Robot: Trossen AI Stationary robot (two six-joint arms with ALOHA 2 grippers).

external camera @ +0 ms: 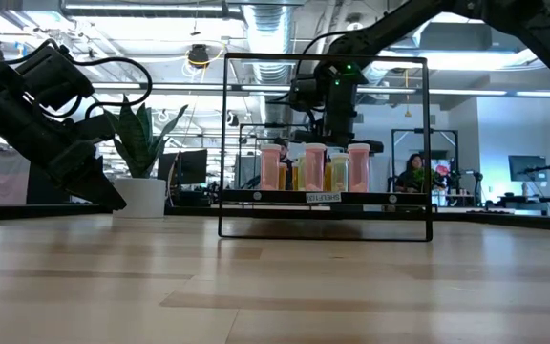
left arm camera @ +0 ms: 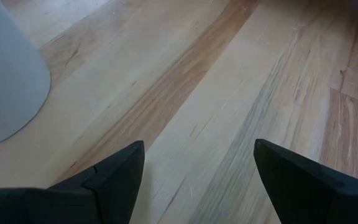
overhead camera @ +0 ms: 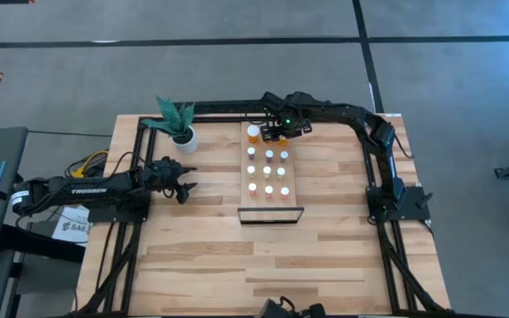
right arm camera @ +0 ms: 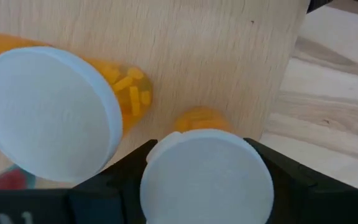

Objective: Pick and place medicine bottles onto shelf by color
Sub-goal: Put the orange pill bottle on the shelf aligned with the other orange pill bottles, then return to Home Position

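Observation:
The light-wood shelf (overhead camera: 294, 190) lies in the middle of the table, its black frame (overhead camera: 270, 214) at the near end. Several white-capped medicine bottles (overhead camera: 268, 171) stand on it in rows; they also show in the low view (external camera: 314, 167). My right gripper (overhead camera: 277, 134) is over the shelf's far end, part open around a small orange bottle (right arm camera: 207, 180). A larger orange bottle (right arm camera: 48, 112) stands right beside it. My left gripper (overhead camera: 182, 181) is open and empty, left of the shelf, near the white plant pot (overhead camera: 184, 138). My right gripper has its two fingers around the small orange bottle's body, just below the round white cap (right arm camera: 160, 186). The fingers come from above, pointing down. The bottle is upright, its orange body (right arm camera: 197, 118) below the cap. Whether its base rests on the shelf does not show.
The white pot with the green plant (overhead camera: 177, 115) stands at the far left of the table, its side close to my left gripper (left arm camera: 5, 74). Bare plank tabletop (overhead camera: 263, 256) lies toward the near edge. A person sits in the room far behind the table (external camera: 414, 174).

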